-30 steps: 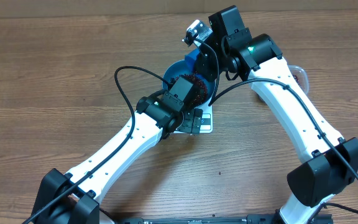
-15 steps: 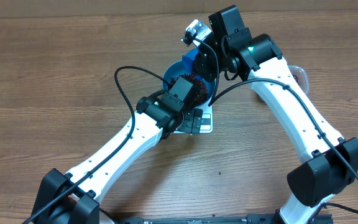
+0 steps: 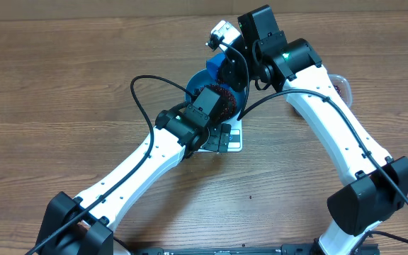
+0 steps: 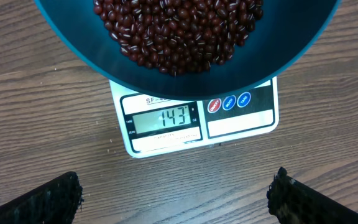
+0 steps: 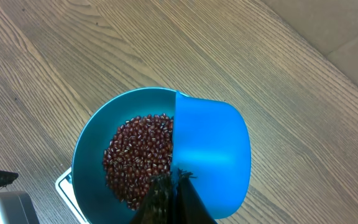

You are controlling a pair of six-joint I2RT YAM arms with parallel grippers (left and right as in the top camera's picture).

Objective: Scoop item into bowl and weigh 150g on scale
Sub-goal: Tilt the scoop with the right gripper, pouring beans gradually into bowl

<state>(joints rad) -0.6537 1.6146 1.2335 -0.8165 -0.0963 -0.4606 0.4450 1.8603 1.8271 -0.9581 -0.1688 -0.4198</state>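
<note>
**Risks.** The display (image 4: 163, 118) of the scale (image 4: 241, 124) reads 143, a little short of the target, so the likeliest fault is overshoot. One full tip of the scoop (image 5: 210, 155) would probably carry the weight past the mark. The scoop hangs over the far rim of the bowl (image 4: 86, 53) and partly beyond it, so beans (image 4: 179, 31) poured from there could miss and scatter on the worktop (image 4: 42, 137). A scoop resting on the rim would also falsify the reading.

**End effectors.** The right end effector (image 5: 173, 180) is clamped tight on the scoop's handle. The left end effector (image 4: 176, 183) stands wide and holds nothing, low before the scale's front edge (a nudge there would disturb the weighing).

**Containers.** The bowl sits on the scale and overhangs it. It holds a heap of dark red beans covering its floor. The scoop's load cannot be told from these views. A clear tub (image 3: 341, 83) shows partly behind the right arm, its contents hidden.
</note>
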